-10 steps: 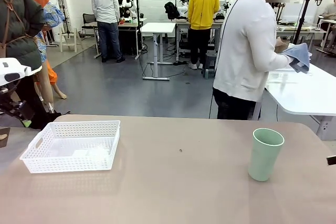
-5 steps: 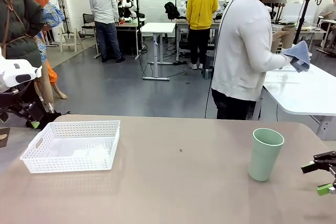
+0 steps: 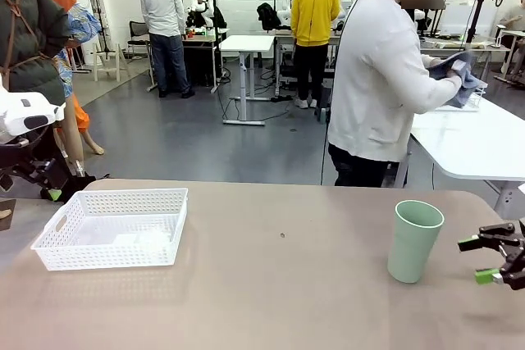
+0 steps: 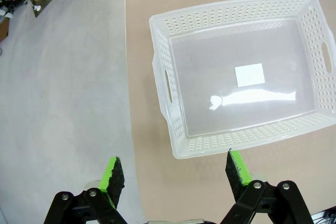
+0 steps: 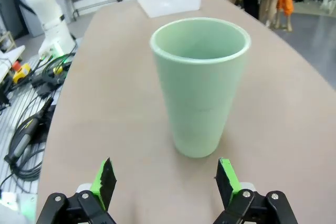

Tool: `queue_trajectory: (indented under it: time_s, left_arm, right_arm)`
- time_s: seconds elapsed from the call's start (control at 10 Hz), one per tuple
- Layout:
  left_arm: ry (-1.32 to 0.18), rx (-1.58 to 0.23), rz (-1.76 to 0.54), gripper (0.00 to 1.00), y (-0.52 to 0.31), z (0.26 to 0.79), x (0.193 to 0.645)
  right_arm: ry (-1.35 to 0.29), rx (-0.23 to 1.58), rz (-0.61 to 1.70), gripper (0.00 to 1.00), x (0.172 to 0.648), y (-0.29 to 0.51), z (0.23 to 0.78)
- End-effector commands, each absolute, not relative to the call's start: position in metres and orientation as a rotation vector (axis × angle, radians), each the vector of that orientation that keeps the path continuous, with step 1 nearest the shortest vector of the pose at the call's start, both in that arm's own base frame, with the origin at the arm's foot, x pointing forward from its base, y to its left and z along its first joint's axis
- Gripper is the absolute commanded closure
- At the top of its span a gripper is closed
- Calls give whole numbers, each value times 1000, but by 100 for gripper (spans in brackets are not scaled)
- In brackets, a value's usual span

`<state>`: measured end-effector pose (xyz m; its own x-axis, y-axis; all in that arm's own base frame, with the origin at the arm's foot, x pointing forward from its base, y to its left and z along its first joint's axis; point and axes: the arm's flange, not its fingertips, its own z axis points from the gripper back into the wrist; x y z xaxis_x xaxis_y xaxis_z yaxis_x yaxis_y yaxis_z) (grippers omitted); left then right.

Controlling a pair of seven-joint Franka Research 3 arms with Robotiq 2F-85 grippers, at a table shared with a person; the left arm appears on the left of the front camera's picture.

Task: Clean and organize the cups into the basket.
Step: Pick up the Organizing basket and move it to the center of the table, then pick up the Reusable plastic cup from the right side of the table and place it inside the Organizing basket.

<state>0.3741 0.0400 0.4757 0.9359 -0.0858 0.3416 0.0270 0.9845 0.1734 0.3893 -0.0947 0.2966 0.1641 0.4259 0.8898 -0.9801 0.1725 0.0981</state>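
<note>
The big tan table (image 3: 271, 293) takes up the lower part of the front view. A person (image 3: 381, 79) in a white top stands past its far edge, turned toward another white table (image 3: 480, 141) on the right, with a blue-grey cloth (image 3: 461, 78) in their hands.

The white lattice basket (image 3: 115, 227) sits on the robot's left part of the table, close to the left edge, flat on its base. From the left wrist camera you can see straight down into it, and there's a small white square (image 4: 249, 75) on its floor.

Just 1 cup (image 3: 414, 241) shows, the mint green one. It's standing upright, mouth up, on the right part of the table, well apart from the basket.

The left claw (image 4: 175, 167) hangs over the table's edge just off 1 end of the basket. Its jaws are spread wide with nothing in them, 1 finger over the grey floor and the other near the basket's corner.

The right claw (image 3: 476, 260) is just to the right of the cup, down near the tabletop and pointing at it. It's wide open too and holding nothing. In its own camera the cup stands right ahead of the 2 green pads (image 5: 104, 178), not touching either.
</note>
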Motion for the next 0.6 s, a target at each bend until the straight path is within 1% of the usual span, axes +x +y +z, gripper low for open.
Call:
queue_trajectory:
  time_s: [0.0,0.3,0.4,0.5]
  left_arm:
    - [-360,178,-38,0,42,479,369]
    - [-364,168,2,0,53,486,365]
    - [-370,163,-41,0,46,482,371]
    - [-370,163,-41,0,46,482,371]
  right_arm:
    - [-867,804,1192,0,409,-81,288]
    - [-804,833,1239,0,417,-73,283]
    - [-838,830,1202,0,409,-77,290]
    - [-838,830,1202,0,409,-77,290]
